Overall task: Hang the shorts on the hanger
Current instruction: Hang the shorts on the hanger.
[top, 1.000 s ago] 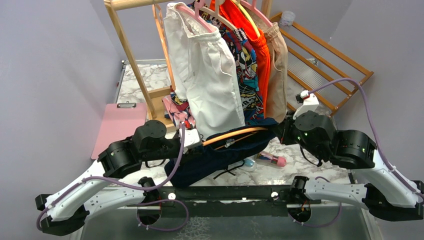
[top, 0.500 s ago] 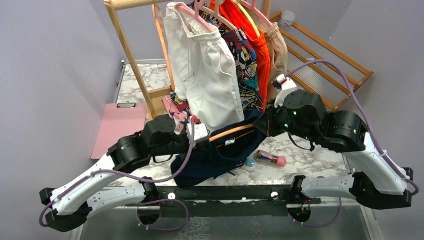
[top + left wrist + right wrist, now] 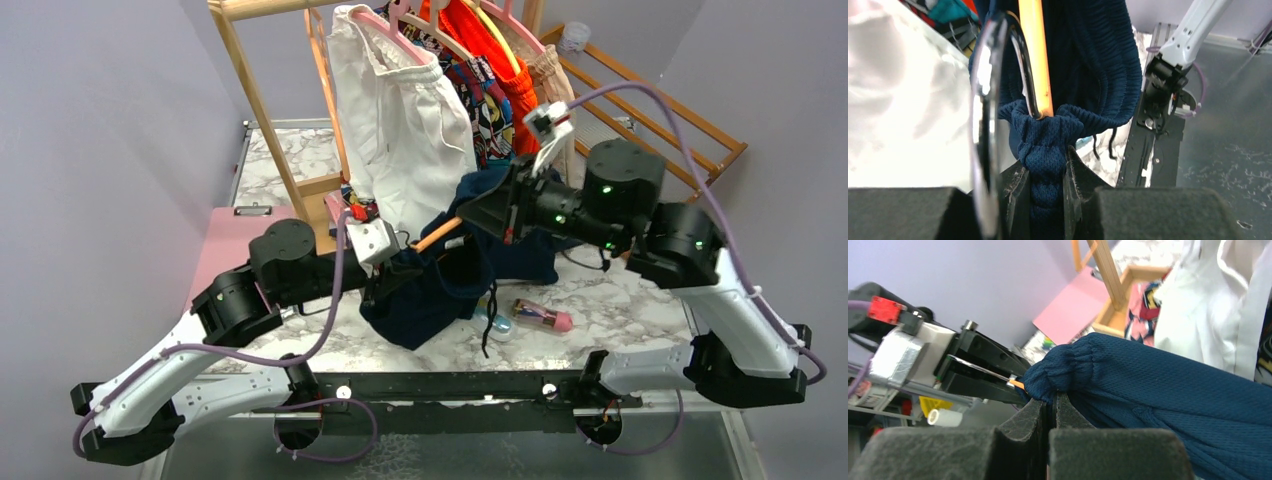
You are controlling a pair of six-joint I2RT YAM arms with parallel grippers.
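Navy shorts (image 3: 430, 300) and hanger (image 3: 438, 232) higher now, left fingers (image 3: 1074, 177) and right fingers (image 3: 1066, 412) tight on the shorts.

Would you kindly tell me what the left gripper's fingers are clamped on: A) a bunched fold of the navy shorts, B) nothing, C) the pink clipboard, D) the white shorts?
A: the left wrist view shows the left gripper pinching a bunched fold of the navy shorts next to the orange hanger.

Holds left arm (image 3: 240, 290) low, stretched toward centre, jaws pinched on a bunched fold of shorts (image 3: 440, 290). Carries right arm (image 3: 690, 250) higher, elbow bent, wrist pointing left, jaws pressed tight on the same shorts.
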